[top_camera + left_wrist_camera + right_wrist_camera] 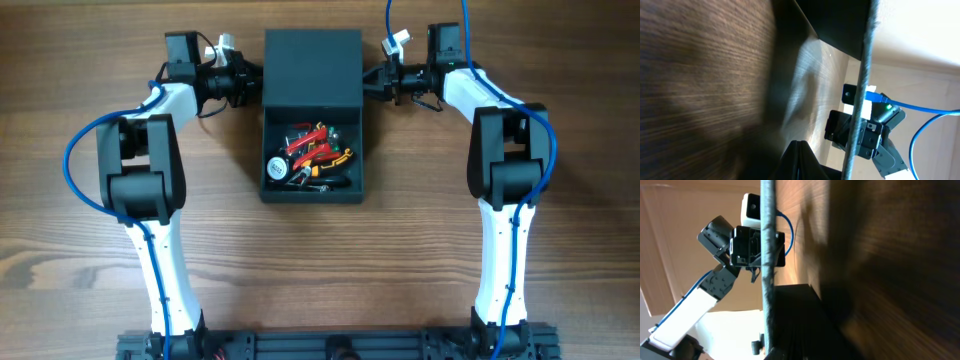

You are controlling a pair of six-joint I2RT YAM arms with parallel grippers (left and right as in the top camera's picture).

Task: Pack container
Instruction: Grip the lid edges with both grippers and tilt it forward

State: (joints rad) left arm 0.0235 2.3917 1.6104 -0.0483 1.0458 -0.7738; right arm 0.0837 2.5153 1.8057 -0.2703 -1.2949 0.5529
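It looks like a robot lab or test room: two white and black robot arms [150, 200] are fixed to a black rail [330, 345] at the edge of a wooden table [320, 270], with blue wires [72, 160] looping off them

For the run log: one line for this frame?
container: tools inside | lid: open | left gripper: at lid side | right gripper: at opposite side | grip: unclear
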